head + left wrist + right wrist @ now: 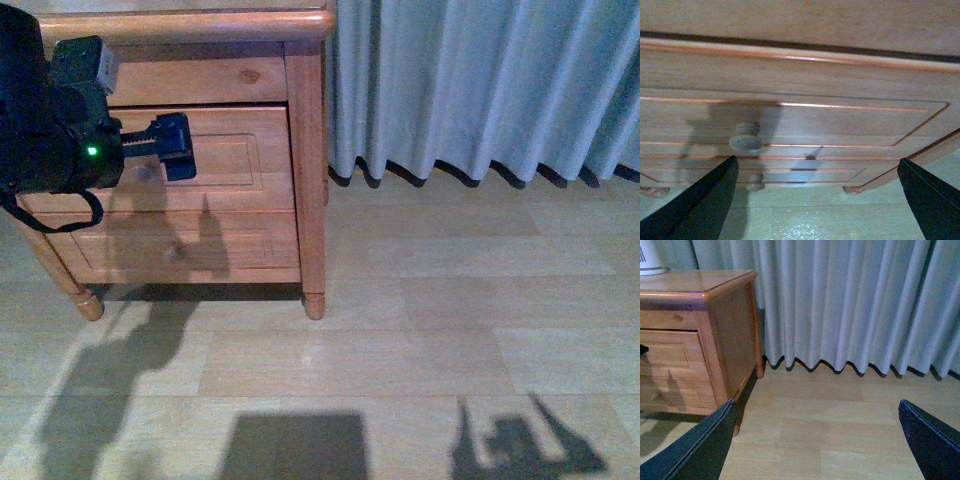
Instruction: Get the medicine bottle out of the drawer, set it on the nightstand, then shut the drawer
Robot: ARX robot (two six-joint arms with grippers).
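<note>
**Left gripper spread wide at the drawer front, right gripper idle over the floor**

The left arm (45, 130) comes in at the upper left of the front view, a green light glowing on its black body. It reaches to the nightstand (305, 150). The left gripper (178, 148) is level with the drawer (240, 150), near the left half of the panelled front. In the left wrist view its fingers (700, 200) are spread wide and hold nothing. The knob (746, 139) lies ahead of the tips, close to one finger rather than centred in the gap. Whether a finger touches the wood cannot be told.

The drawer is the middle band of the nightstand front, under a plain rail and above the shallower lower drawer (250, 245), which has its own small knob (756, 183). A dark gap runs along the drawer's top edge. It seems to stand slightly proud of the frame, though this is not certain. Its inside is hidden in every view.

The right gripper (815, 402) hangs over the floor (450, 330), off the nightstand's right side and facing the curtain (480, 90). Its jaws are wide apart, with nothing between them.

The base of a white appliance (650, 262) stands on the nightstand top, back from the right edge. Arm shadows fall on the drawer fronts and on the floor.
</note>
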